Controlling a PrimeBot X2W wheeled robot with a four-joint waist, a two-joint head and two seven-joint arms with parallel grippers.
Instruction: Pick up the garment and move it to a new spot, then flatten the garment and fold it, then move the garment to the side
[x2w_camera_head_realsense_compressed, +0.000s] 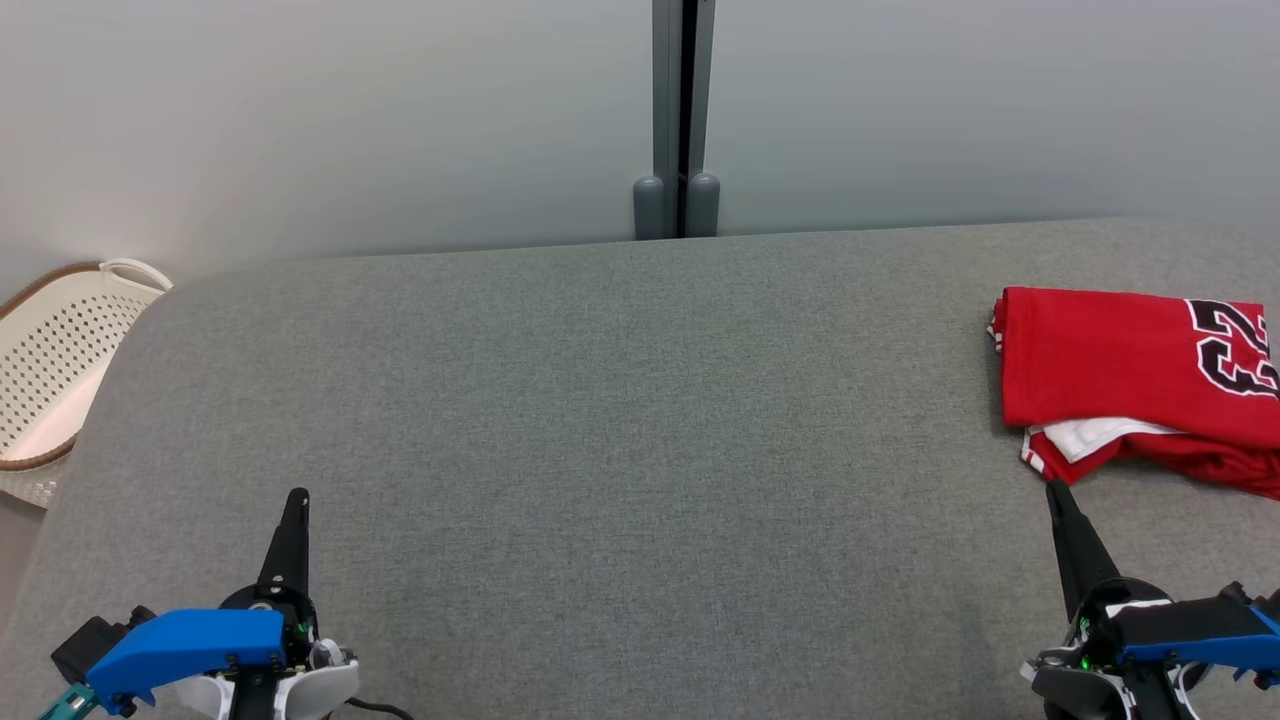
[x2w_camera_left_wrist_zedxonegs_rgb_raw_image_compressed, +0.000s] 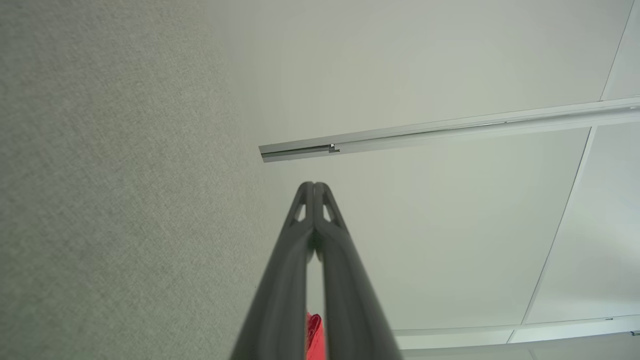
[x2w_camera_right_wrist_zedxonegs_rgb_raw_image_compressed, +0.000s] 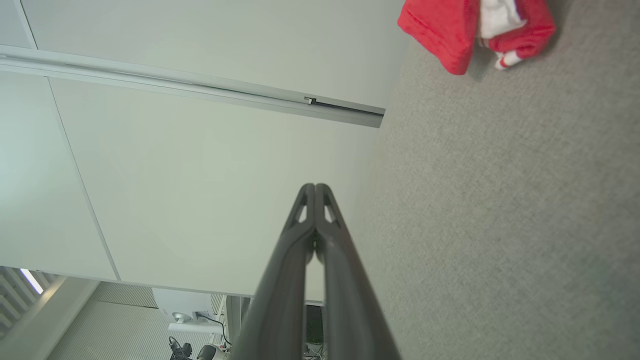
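red basketball jersey (x2w_camera_head_realsense_compressed: 1110, 360) lies folded at right edge of grey upholstered surface (x2w_camera_head_realsense_compressed: 640, 420). likely light, limp and slick, so layers may slide; best pinched through all layers at the near hem. left gripper (x2w_camera_head_realsense_compressed: 296, 500) and right gripper (x2w_camera_head_realsense_compressed: 1055, 496) both closed, empty, by the front edge.

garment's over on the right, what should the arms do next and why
Probably nothing more than parking. The red garment lies folded near the right edge of the grey surface, and the left gripper and right gripper are shut, empty and apart from it. The task looks done to me, so I would rest both arms low.
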